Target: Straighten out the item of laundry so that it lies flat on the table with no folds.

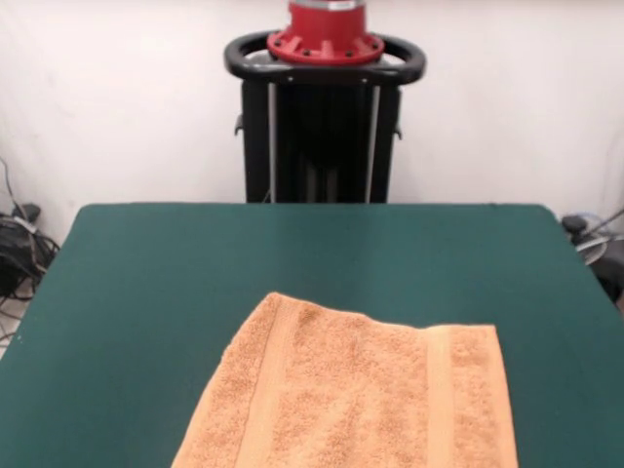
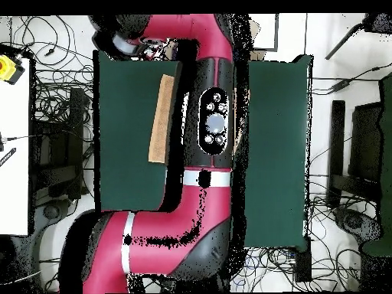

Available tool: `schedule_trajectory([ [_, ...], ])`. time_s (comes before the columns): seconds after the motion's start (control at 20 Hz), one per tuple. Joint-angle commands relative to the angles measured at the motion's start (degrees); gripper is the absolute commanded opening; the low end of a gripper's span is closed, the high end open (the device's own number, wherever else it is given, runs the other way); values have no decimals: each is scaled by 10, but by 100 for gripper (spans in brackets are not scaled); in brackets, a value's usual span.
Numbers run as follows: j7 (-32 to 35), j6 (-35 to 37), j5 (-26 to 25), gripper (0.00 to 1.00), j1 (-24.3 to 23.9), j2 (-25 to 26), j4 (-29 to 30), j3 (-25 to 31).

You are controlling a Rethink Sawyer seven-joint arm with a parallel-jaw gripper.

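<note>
Front view: orange-tan towel flat on green table, two woven bands; tool unseen.

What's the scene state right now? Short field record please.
towel: orange-tan terry towel lying spread on the table, runs past the front view's bottom edge
folds: none obvious in the front view
table: green top, otherwise bare
arm: stretched above the table, hides most of the towel from overhead
gripper: cannot tell
</note>
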Motion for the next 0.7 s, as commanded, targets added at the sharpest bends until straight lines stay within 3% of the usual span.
schedule_trajectory([
  [0.05, 4, -69, -27, 100, -33, -103, 290, -18],
  [0.4, -86, -157, -73, 100, -68, -147, 402, -14],
  [0.7, -139, -192, -97, 100, -103, -147, 437, 20],
])
